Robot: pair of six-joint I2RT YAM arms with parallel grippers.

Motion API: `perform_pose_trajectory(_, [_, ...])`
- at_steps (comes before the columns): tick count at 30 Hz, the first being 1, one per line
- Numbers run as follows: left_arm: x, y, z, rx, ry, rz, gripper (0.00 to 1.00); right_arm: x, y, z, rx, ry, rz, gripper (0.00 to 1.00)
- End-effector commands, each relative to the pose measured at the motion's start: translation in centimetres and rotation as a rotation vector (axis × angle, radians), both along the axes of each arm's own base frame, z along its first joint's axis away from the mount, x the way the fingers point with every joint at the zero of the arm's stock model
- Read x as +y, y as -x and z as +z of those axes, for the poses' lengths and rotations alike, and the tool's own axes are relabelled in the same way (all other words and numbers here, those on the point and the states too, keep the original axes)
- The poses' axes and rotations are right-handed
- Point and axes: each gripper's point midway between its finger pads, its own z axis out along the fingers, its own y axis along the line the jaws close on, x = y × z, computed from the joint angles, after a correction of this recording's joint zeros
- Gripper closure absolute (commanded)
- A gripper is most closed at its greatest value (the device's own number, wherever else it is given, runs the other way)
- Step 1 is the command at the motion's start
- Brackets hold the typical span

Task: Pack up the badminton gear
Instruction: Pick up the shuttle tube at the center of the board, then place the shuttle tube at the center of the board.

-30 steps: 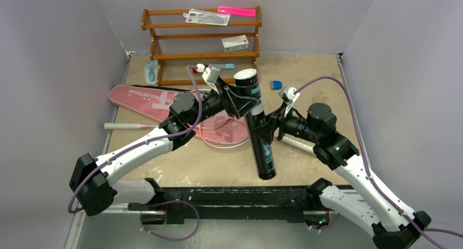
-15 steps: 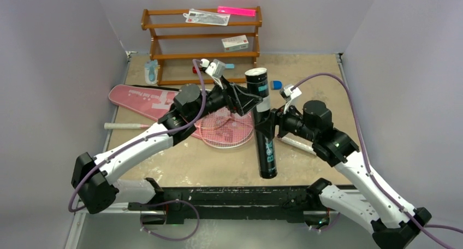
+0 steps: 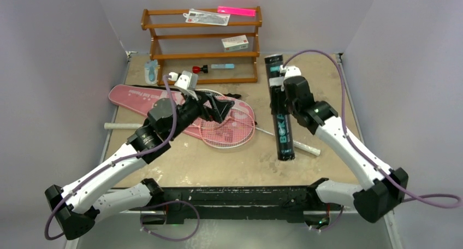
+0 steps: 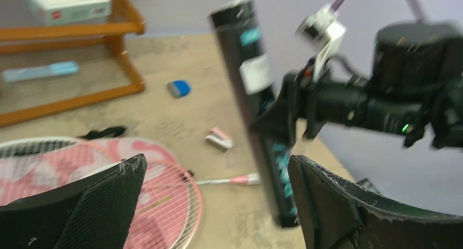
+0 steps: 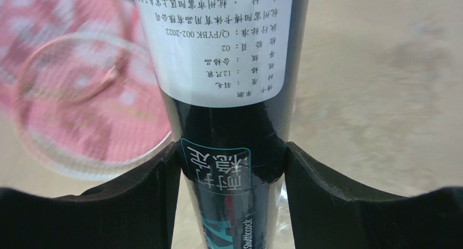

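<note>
Black tube [image 3: 282, 123] is held tilted with its foot clear of the surface [image 3: 229, 161], right of the pink racket [image 3: 232, 130]. Right claw [image 3: 278, 96] grasps it above mid-height, with the forearm reaching in from the right. Only the right wrist view makes the white label [image 5: 218, 41] legible, and it shows both fingers [image 5: 147, 194] pressed against the tube's sides. Left claw [image 3: 221, 106] is released and empty, its arm stretched over the pink bag [image 3: 139, 98].
</note>
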Motion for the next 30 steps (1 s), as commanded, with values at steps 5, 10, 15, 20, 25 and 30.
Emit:
perform_pose_trajectory(5, [4.5,-1.1,-7.2,0.086,-0.181,0.206,0.00,-10.7,-8.2,2.6,-0.090,0.463,-0.322,0.56])
perform_pose_trajectory(10, [4.6,-0.4,-9.7,0.131,-0.208,0.189,0.00,-12.9,-11.2,-0.3,-0.005,0.729,-0.182,0.54])
perform_pose_trajectory(15, [4.6,0.1,-12.8,0.195,-0.218,0.182,0.00,-15.0,-14.2,-4.4,0.117,0.818,-0.142,0.53])
perform_pose_trajectory(20, [5.4,0.0,-15.4,0.245,-0.226,0.231,0.00,-16.9,-17.2,-9.7,0.281,0.723,-0.198,0.55])
perform_pose_trajectory(25, [5.4,0.1,-17.0,0.286,-0.238,0.237,0.00,-17.6,-17.7,-13.7,0.360,0.713,-0.220,0.48])
perform_pose_trajectory(30, [5.0,0.2,-18.2,0.343,-0.218,0.236,0.00,-17.8,-16.4,-16.6,0.471,0.687,-0.272,0.18])
